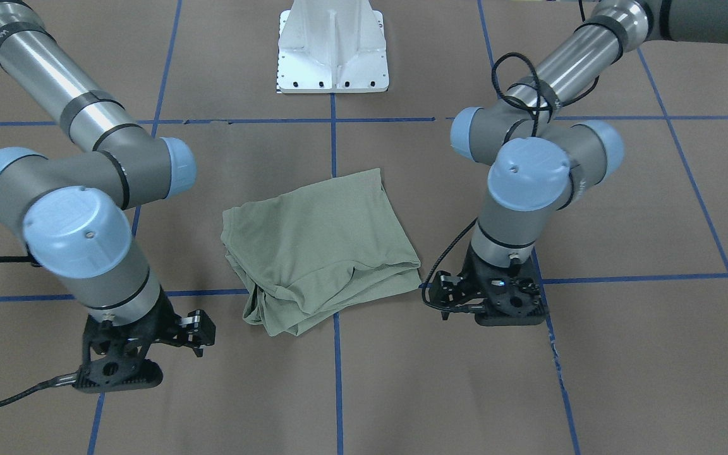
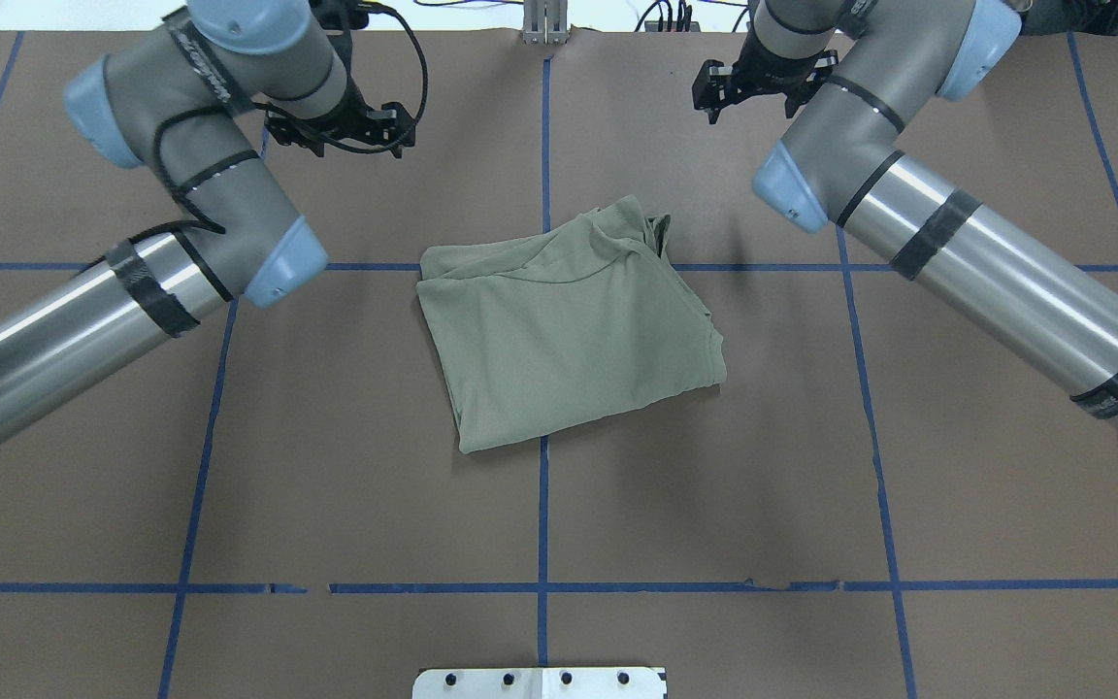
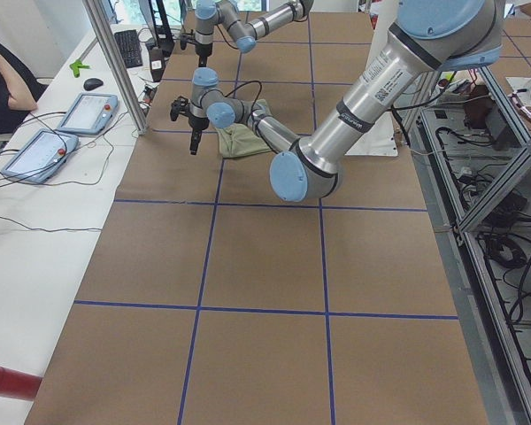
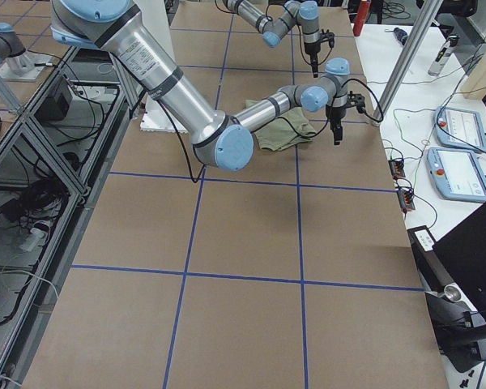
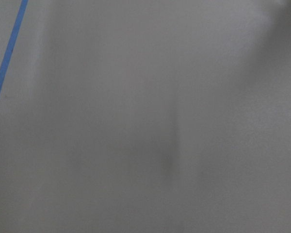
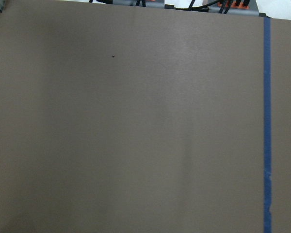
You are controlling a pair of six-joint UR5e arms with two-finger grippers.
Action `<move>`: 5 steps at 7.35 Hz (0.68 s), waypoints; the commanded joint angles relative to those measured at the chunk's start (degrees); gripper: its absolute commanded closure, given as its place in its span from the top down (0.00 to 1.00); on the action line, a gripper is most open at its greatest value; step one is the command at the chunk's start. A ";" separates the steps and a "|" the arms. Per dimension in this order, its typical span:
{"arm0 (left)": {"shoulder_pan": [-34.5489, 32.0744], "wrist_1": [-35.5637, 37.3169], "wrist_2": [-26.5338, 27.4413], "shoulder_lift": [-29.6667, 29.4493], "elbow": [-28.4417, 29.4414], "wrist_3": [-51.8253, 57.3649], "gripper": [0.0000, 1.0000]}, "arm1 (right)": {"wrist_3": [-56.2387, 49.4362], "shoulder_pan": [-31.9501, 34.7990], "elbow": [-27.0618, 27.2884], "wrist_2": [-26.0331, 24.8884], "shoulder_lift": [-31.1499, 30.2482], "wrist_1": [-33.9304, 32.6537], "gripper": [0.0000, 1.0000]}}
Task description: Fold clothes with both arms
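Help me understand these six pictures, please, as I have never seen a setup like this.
This is a robot with two jointed arms, a left arm and a right arm, each ending in a two-finger gripper, at a brown table marked with blue tape lines. Four pictures come from fixed cameras: one facing the robot, one over its shoulders, one at each table end. The last two come from wrist cameras and show mostly bare table and tape. A sage-green shirt, folded into a rough bundle, lies in the middle. The left gripper and right gripper hang to either side of it, not touching it, holding nothing; their jaws are wide open.
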 commanded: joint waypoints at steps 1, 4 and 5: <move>-7.30 1.81 -5.86 11.41 -12.33 15.00 1.00 | -14.58 7.77 4.84 5.45 -6.13 -5.90 1.00; -20.73 15.69 -9.28 19.61 -21.60 44.33 1.00 | -39.27 20.16 14.08 9.32 -18.08 -15.58 1.00; -26.09 15.80 -10.69 23.64 -21.52 53.66 1.00 | -45.79 23.15 16.37 12.28 -25.09 -14.99 1.00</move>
